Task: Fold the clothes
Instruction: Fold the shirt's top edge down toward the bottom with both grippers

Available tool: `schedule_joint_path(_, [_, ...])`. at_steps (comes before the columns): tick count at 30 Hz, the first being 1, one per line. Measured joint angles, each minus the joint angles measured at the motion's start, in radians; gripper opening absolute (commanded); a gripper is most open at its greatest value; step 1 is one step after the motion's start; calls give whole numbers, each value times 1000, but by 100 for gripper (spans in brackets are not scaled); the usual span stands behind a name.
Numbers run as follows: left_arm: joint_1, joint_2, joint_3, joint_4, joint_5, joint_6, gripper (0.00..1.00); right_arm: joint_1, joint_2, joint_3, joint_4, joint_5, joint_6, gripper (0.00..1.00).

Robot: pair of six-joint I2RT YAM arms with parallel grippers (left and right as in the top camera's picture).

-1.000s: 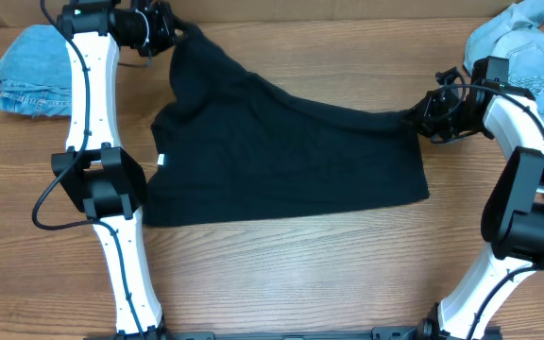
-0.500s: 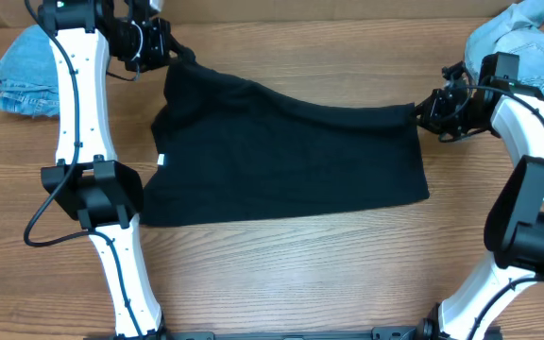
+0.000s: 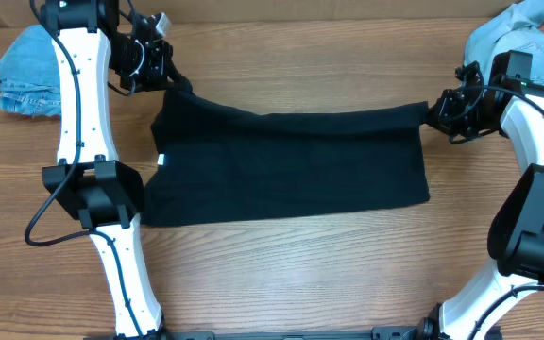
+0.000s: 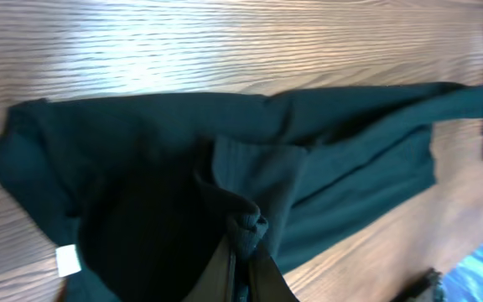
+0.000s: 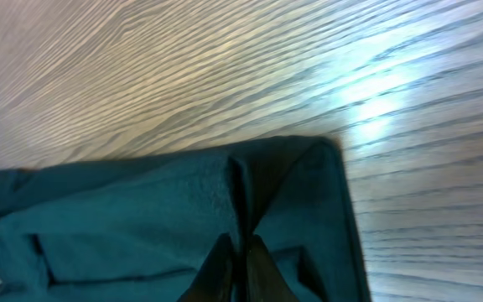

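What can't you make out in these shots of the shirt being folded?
- Overhead: white tag on the black T-shirt, too small to read.
- Overhead: light-blue denim pile, cut by the top-right edge, partly behind the right arm.
- Right wrist: fingers, blurred, cropped by the bottom edge.

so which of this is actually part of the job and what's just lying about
In hand: black T-shirt; left gripper and right gripper, each shut on its far edge.
Lying about: denim piece at the left, denim heap at the right, both untouched.
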Motion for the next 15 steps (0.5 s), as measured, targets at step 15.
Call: schedule_joint_path(15, [11,0,0,-2,-90,0,8,0,0,0,-16,91,11,4])
